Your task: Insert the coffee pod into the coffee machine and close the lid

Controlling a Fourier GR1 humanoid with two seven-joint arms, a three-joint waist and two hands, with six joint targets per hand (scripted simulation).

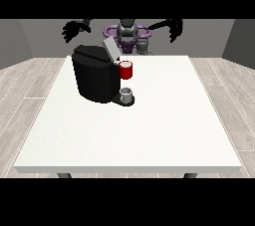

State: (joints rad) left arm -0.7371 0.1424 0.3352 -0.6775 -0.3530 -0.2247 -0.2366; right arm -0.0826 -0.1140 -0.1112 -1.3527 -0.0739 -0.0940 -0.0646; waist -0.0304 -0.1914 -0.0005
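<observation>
Hand at view's left (73, 29) raised, fingers spread, holding nothing; grey cup on coffee machine's base. Move right, slightly up.

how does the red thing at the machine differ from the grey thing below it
The red thing at the machine is bright red and sits high, at the black coffee machine's head under the raised lid. The small grey thing is pale, looks a little smaller, and rests low on the machine's base. Both look like small round cups, at the machine's front.
</observation>
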